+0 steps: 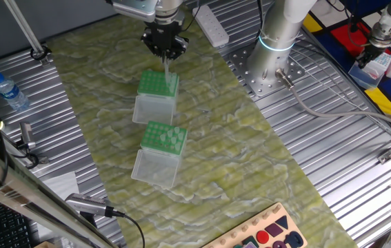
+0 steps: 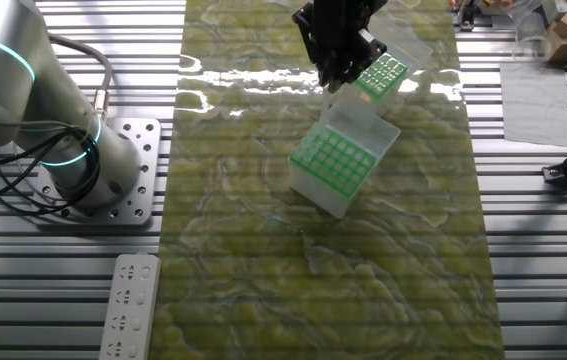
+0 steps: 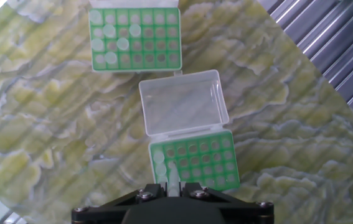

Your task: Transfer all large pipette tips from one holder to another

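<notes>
My gripper point(image 1: 165, 47) is shut on one large pipette tip point(image 1: 167, 69), a whitish cone that points down. It hangs over a green-topped holder point(image 1: 157, 85) with an open clear lid point(image 3: 185, 102). In the hand view the tip point(image 3: 174, 175) sits between my fingers point(image 3: 174, 185), over the left part of this holder point(image 3: 195, 163), where a column of tips point(image 3: 159, 157) stands. I cannot tell whether the point is in a hole. The second holder point(image 1: 163, 138) carries several tips point(image 3: 111, 37). In the other fixed view the gripper point(image 2: 338, 62) is above the lidded holder point(image 2: 335, 160).
Both holders stand on a yellow-green mat point(image 1: 250, 158). The robot base point(image 1: 278, 34) is beside the mat. A white power strip point(image 1: 212, 26) lies at the far edge, a water bottle point(image 1: 7, 91) at the left and a shape board point(image 1: 264, 234) at the front.
</notes>
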Controlling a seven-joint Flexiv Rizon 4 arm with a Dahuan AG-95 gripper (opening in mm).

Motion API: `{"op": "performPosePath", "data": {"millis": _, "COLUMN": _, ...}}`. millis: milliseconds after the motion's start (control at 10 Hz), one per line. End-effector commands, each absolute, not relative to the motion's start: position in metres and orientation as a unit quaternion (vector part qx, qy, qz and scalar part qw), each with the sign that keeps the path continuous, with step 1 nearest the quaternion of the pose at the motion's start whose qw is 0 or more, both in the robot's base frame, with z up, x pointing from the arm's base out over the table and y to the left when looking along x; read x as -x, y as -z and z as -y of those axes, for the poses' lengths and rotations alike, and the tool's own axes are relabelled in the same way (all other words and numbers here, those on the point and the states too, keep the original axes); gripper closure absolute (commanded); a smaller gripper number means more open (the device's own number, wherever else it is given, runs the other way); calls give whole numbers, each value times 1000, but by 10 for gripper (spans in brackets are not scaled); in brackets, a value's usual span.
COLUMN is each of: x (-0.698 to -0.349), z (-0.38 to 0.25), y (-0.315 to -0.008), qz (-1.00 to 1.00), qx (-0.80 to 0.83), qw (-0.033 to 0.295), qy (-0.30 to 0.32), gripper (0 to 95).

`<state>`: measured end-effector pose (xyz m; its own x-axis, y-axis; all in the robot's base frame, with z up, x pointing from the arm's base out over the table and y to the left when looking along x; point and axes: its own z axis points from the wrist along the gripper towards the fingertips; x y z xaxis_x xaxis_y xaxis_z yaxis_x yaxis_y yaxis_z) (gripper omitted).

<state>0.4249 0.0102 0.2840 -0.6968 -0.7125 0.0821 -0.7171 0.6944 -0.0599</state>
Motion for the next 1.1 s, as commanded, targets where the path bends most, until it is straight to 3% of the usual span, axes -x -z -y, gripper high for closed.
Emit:
{"op": "performPosePath", "data": {"millis": 100, "x": -425, "z": -10, "y": -283, "qz": 920, "qx": -389, "qw": 26, "qy": -43, "gripper": 950}}
{"op": "performPosePath", "data": {"millis": 1100, "x": -424, "z": -5, "y": -268, "qz": 920, "qx": -390, "qw": 21, "qy": -33, "gripper": 950}}
